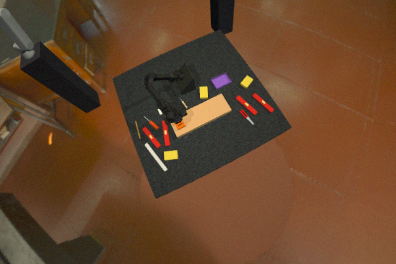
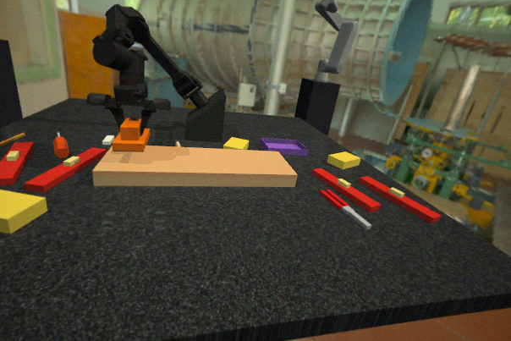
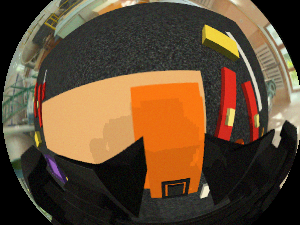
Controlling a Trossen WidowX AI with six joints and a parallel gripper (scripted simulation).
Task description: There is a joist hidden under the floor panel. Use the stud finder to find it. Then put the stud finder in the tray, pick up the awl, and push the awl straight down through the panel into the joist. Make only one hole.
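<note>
My gripper (image 1: 177,120) (image 2: 130,119) (image 3: 170,136) is shut on the orange stud finder (image 1: 179,126) (image 2: 130,140) (image 3: 166,121). The stud finder is held just above the left end of the tan floor panel (image 1: 210,109) (image 2: 211,167) (image 3: 80,121). The purple tray (image 1: 221,80) (image 2: 283,145) lies behind the panel's right end. An orange-handled tool with a thin metal tip, apparently the awl (image 1: 151,123) (image 2: 61,145), lies on the mat left of the panel. A small pale stick (image 1: 183,103) (image 2: 178,143) lies at the panel's back edge.
Red levels (image 1: 165,133) (image 2: 63,169) (image 1: 246,104) (image 2: 346,189) lie on both sides of the panel. Yellow blocks (image 1: 203,92) (image 2: 236,143) (image 1: 170,154) (image 2: 17,210) (image 2: 343,160) are scattered around. A red-handled blade (image 2: 344,207) lies to the right. The black arm base (image 2: 207,118) stands behind the panel.
</note>
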